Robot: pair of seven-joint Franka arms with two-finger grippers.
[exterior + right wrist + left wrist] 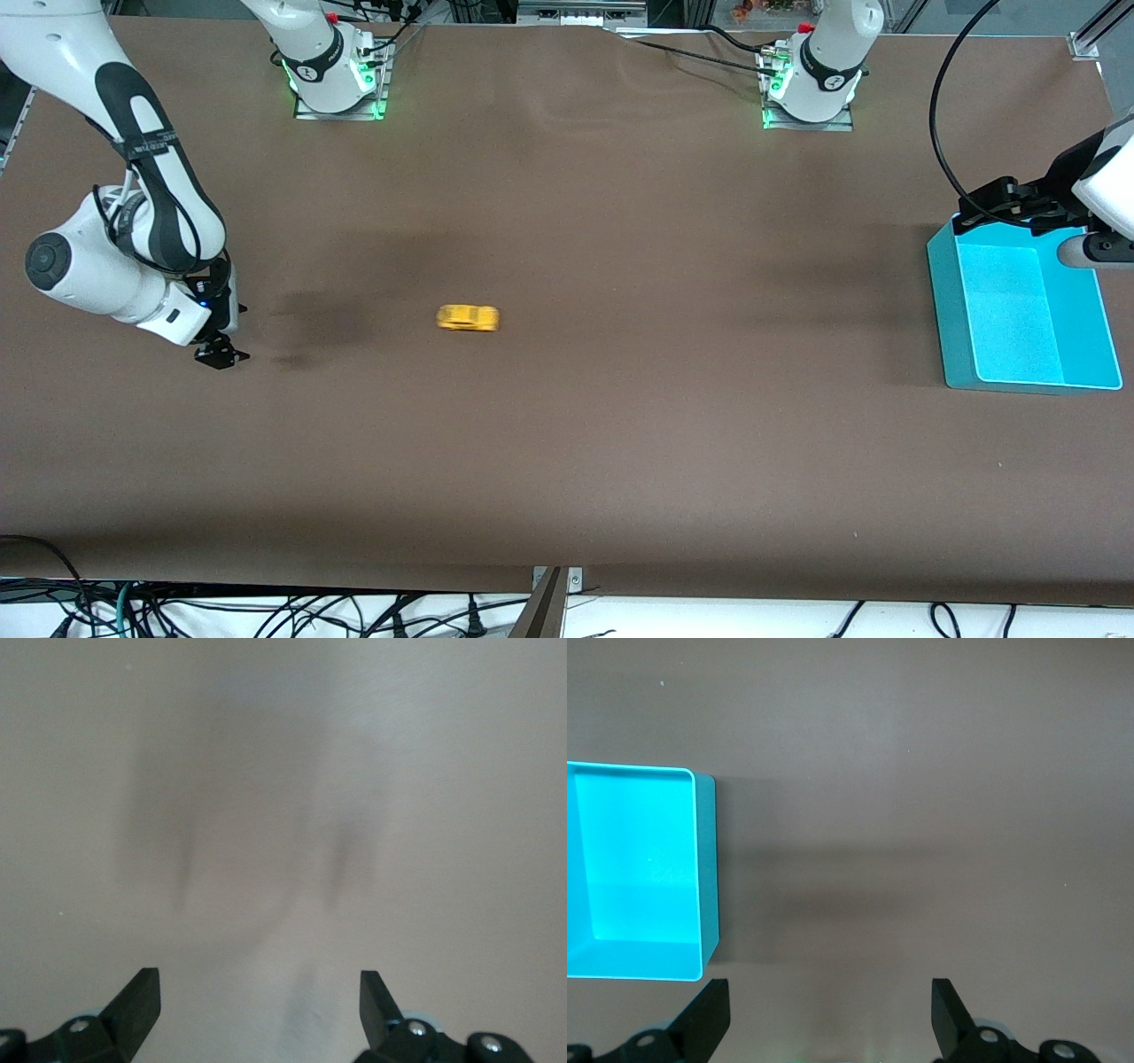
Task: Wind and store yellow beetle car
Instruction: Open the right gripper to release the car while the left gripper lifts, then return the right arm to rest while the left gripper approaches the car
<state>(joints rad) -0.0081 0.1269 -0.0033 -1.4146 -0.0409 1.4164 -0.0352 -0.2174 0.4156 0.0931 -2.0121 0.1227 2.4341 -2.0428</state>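
The yellow beetle car (468,317) lies on the brown table, blurred, between the two arms and closer to the right arm's end. My right gripper (221,354) hangs low over the table at the right arm's end, well apart from the car. It is open and empty (257,992), with only bare table below it. My left gripper (831,1014) is open and empty beside the turquoise bin (1019,306) at the left arm's end. In the front view the left hand sits at the picture's edge over the bin's corner. Neither wrist view holds the car.
The turquoise bin (707,868) has nothing in it. Both arm bases (337,75) (811,84) stand along the table's edge farthest from the front camera. Cables hang below the table's near edge.
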